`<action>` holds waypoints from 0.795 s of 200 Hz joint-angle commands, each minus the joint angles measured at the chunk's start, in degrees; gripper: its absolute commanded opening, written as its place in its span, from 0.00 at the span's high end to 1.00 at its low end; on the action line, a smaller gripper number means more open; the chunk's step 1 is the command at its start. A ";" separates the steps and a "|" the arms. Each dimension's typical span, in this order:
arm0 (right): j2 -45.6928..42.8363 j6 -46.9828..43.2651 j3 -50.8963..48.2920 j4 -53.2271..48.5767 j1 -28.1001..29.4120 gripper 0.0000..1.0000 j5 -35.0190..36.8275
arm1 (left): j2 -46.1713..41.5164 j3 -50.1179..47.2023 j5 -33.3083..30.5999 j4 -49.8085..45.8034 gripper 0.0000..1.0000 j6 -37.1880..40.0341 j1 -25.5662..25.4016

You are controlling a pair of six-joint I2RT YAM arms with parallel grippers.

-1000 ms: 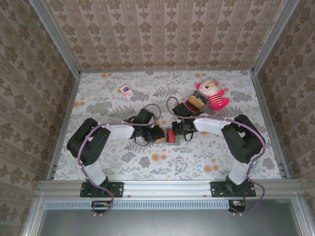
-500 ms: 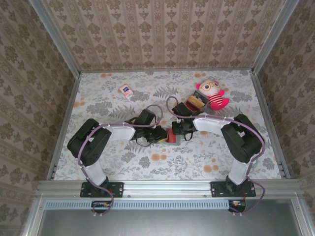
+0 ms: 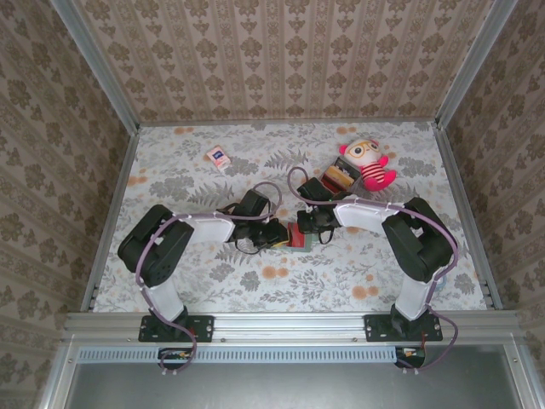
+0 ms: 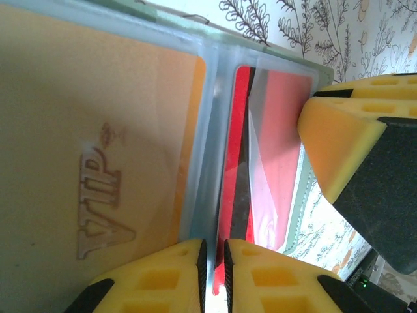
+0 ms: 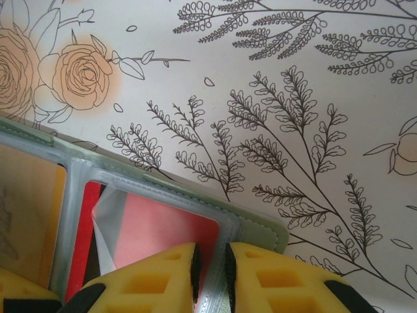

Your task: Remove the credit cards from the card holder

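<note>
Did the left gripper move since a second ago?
Yes. The left gripper slid a little rightward, closing the gap to the card holder and moving away from the still packet.

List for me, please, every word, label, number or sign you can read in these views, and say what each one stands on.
"VIP": embossed on the yellow-orange card, with a small emblem beside it, too faint to make out.
Pink-and-white packet: blue mark, too small to read.
Block stack beside the plush toy: too small to tell.
Pinkish-red card and card holder: no text seen.
</note>
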 commanded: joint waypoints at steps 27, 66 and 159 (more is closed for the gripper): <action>3.17 0.20 -0.13 -1.41 -0.27 0.79 -0.35 | 1.73 0.44 2.35 4.20 0.83 -0.90 0.10; 3.19 0.15 -0.13 -1.27 -0.27 0.79 -0.87 | 2.17 0.56 3.35 6.45 0.83 -1.49 0.33; 3.17 0.32 0.00 -2.07 -0.27 0.79 0.57 | -0.12 -0.16 -0.60 -1.39 0.98 1.05 0.98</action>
